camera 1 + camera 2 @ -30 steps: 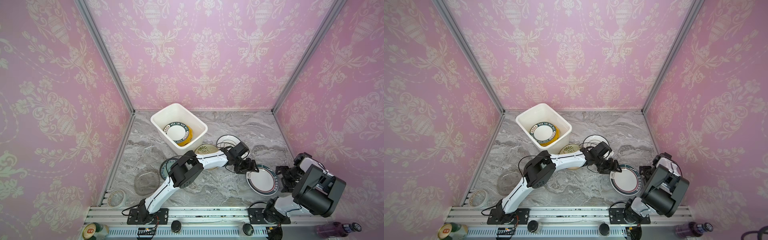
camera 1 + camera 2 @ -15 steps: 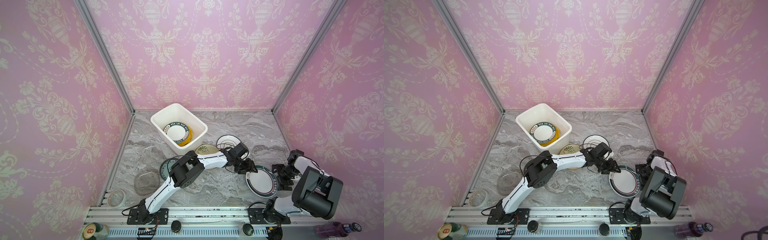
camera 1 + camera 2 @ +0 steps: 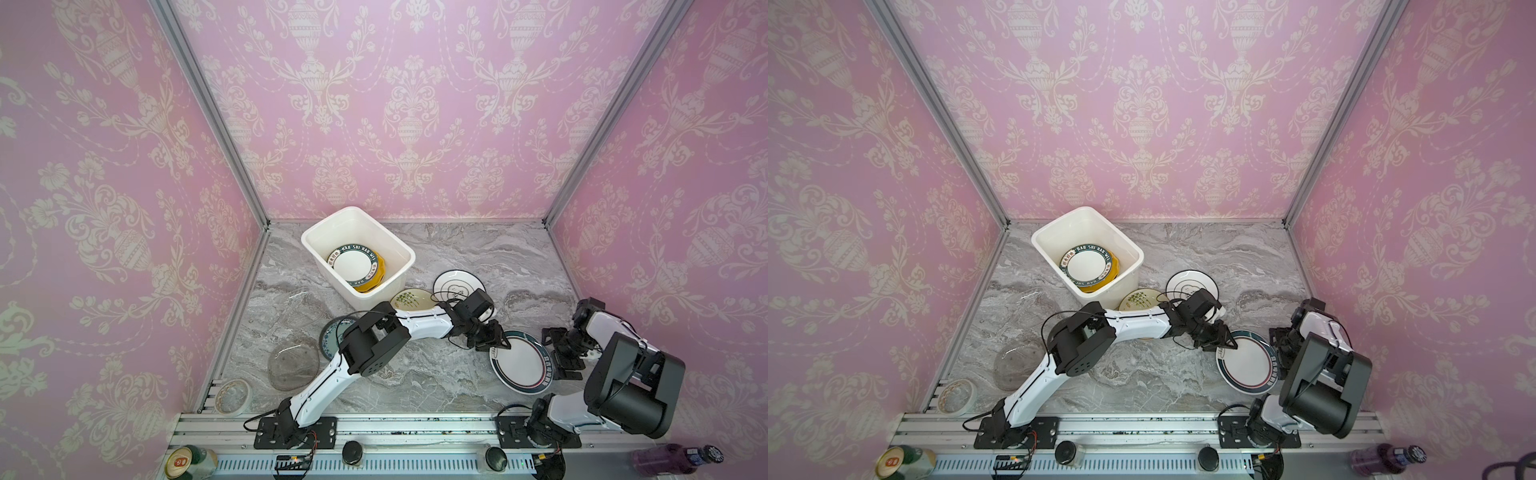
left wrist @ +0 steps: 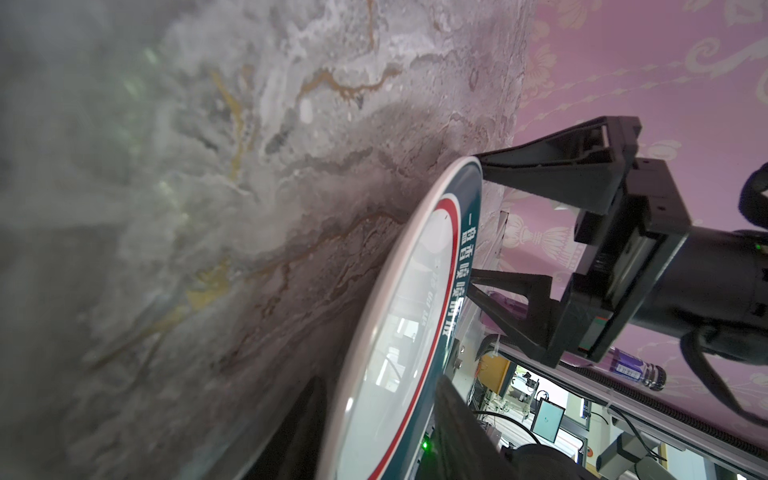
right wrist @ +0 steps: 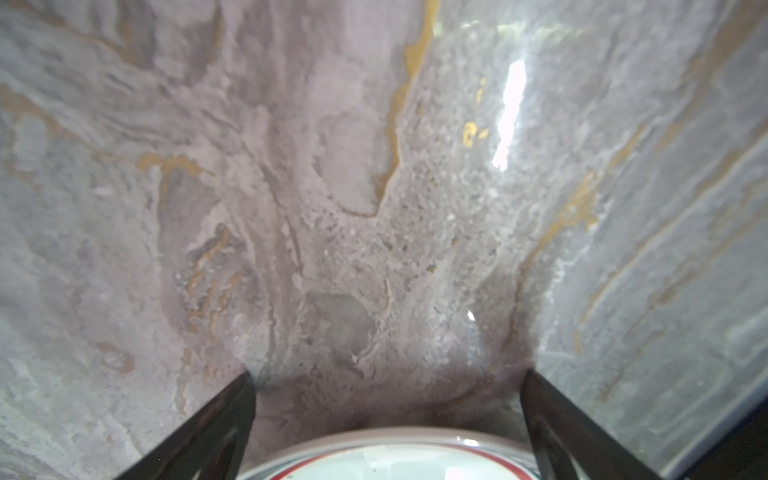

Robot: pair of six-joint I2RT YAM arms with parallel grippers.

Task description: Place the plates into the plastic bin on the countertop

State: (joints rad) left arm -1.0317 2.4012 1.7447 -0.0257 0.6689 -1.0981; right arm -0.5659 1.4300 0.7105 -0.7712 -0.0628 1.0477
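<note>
Near right on the countertop (image 3: 457,249): white teal-rimmed plate (image 3: 521,365), outside the plastic bin (image 3: 376,291) and well apart from it. At that plate's far-left rim, the left gripper (image 3: 500,345), reached across from the left, jaws partly parted on either side of the rim in the left wrist view; cannot tell whether pinching or only straddling. At the right rim, the right gripper (image 3: 555,353), spread wide, one fingertip (image 4: 540,162) right at the edge. Inside the bin, far and left of centre: second teal-rimmed plate (image 3: 355,266) atop a yellow plate (image 3: 372,286). Just beside the bin's near-right wall: cream sprigged plate (image 3: 409,299) and white dark-rimmed plate (image 3: 453,282). Farther left: teal patterned plate (image 3: 330,332), partly under the left arm, and a clear glass plate (image 3: 293,365).
</note>
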